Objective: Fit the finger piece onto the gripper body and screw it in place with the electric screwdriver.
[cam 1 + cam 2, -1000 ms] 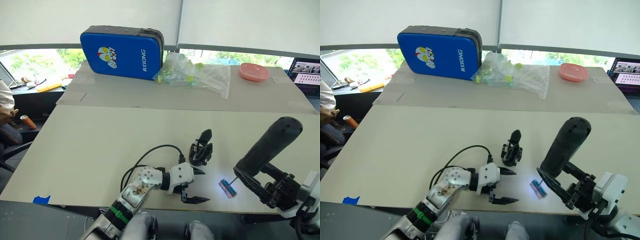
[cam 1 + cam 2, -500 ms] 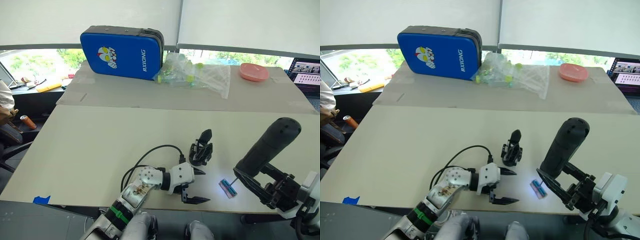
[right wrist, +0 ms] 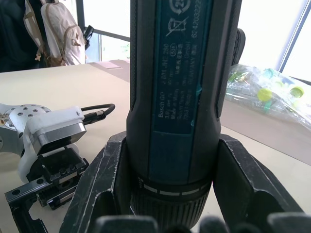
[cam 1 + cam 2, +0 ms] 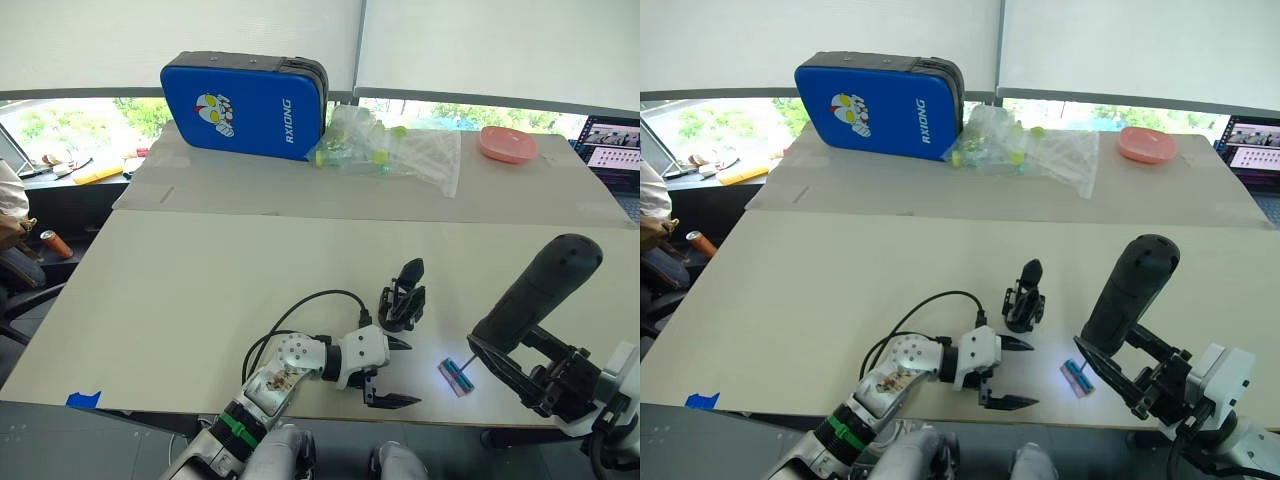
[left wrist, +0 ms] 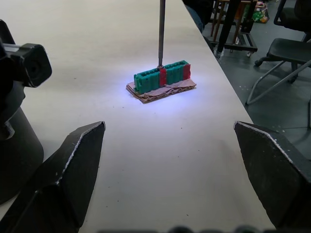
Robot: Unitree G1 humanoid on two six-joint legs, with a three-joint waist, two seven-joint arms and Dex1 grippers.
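On the pale tabletop (image 4: 200, 300), near its front edge, the thick black matte electric screwdriver (image 4: 535, 290) stood tilted in the right gripper (image 4: 520, 370), whose two black fingers were clamped round the lower barrel, as the right wrist view showed plainly. Its thin metal bit came down onto a small green and red block of screw holders (image 5: 162, 78), resting on a scrap of brown card and lit by the tool's own lamp; the likely reason for that pose was to pick up a screw before any fastening could begin.

Just beside the block, toward the robot's left, sat the small black gripper body (image 4: 402, 297) with its round base and one pointed finger sticking up. It stood free on the table, touched by nothing. The loose finger piece could not be made out with any certainty, so whether it had been fitted was hard to judge.

The left gripper (image 4: 390, 372) lay low at the table's front edge, close to the gripper body but apart from it. Its two black fingers were spread wide and held nothing, apparently waiting to steady the body once the driver came across
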